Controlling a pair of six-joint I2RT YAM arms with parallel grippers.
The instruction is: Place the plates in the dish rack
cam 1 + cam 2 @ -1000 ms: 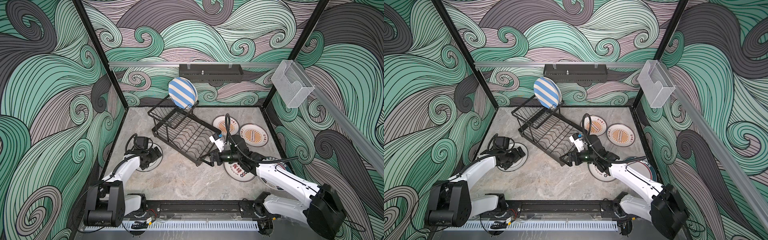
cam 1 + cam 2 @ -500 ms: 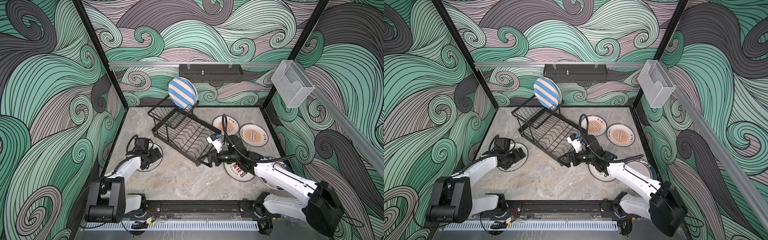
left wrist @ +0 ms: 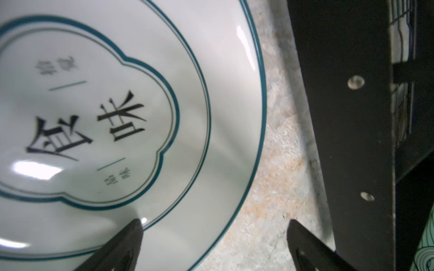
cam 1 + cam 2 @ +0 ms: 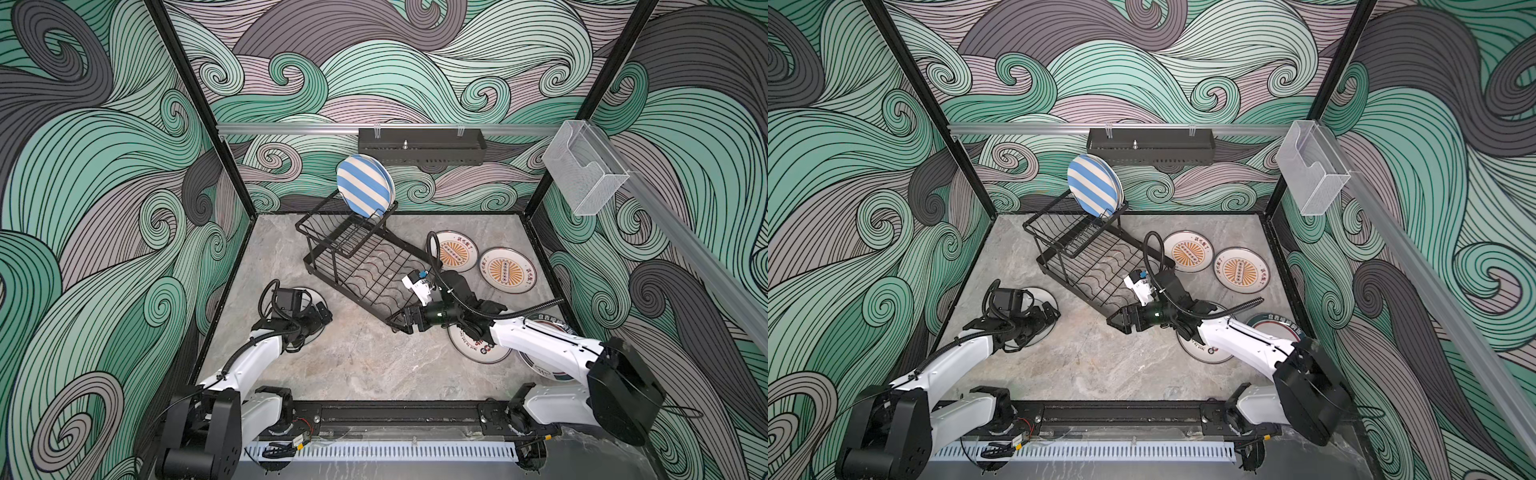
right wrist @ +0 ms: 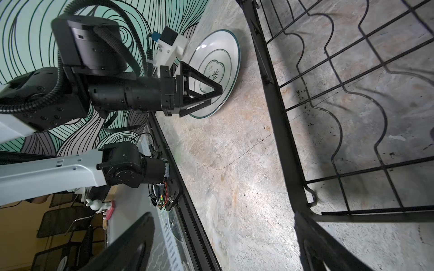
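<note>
Right wrist view: right gripper [image 5: 223, 218] jaws spread at dish rack [image 5: 279, 122] corner

Bare floor [image 4: 357, 365] is lying open at six o'clock of the dish rack [image 4: 357, 257]; sunburst plates [image 4: 507, 272] are crowding its three o'clock side.

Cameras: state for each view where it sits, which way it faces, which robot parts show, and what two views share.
Top views: high above the front edge, looking down on the dish rack; left arm and right arm show.
Left wrist: on the left arm, facing down at the teal-rimmed plate; only the open left tool shows.
Right wrist: on the right arm, facing the rack's near corner; open right tool and the left arm show.
Shared: both wrist views catch that plate.
</note>
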